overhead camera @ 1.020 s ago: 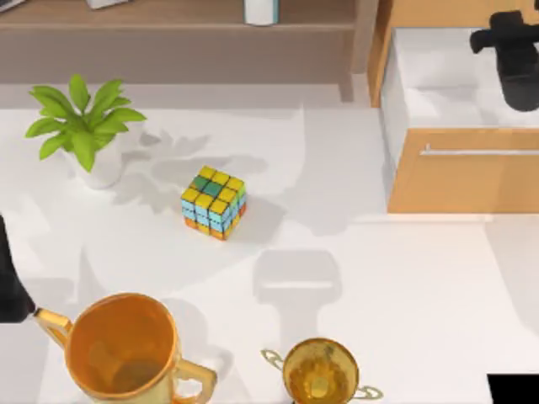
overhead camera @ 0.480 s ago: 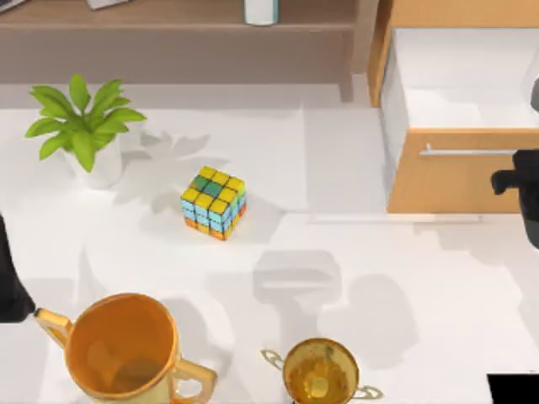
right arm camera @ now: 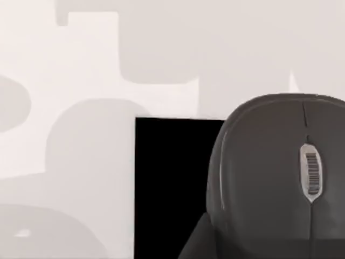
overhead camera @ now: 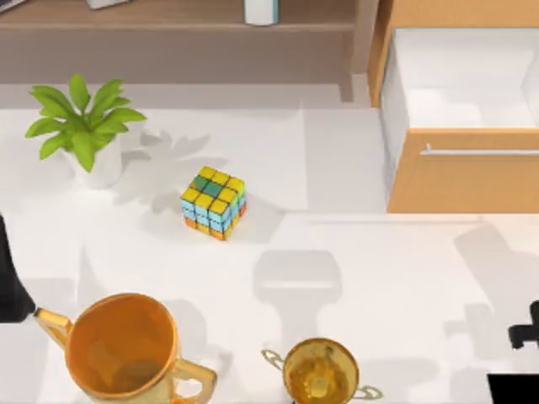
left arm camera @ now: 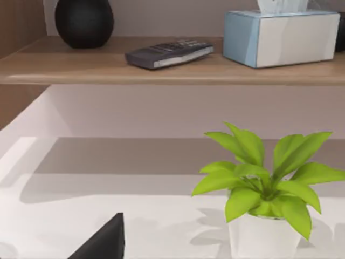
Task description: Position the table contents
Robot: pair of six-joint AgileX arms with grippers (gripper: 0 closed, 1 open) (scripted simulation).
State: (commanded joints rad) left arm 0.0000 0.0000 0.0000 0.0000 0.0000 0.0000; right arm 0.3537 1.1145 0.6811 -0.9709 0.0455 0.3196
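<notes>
The right gripper hangs at the table's near right edge holding a dark mouse over the black mat.

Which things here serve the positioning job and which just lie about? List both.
Likely job: table, open drawer, mouse, black mat, right tool at table's right edge.
Lying about: plant, colour cube, gold jug, small trophy, remote, tissue box; left arm parked at left edge.
</notes>
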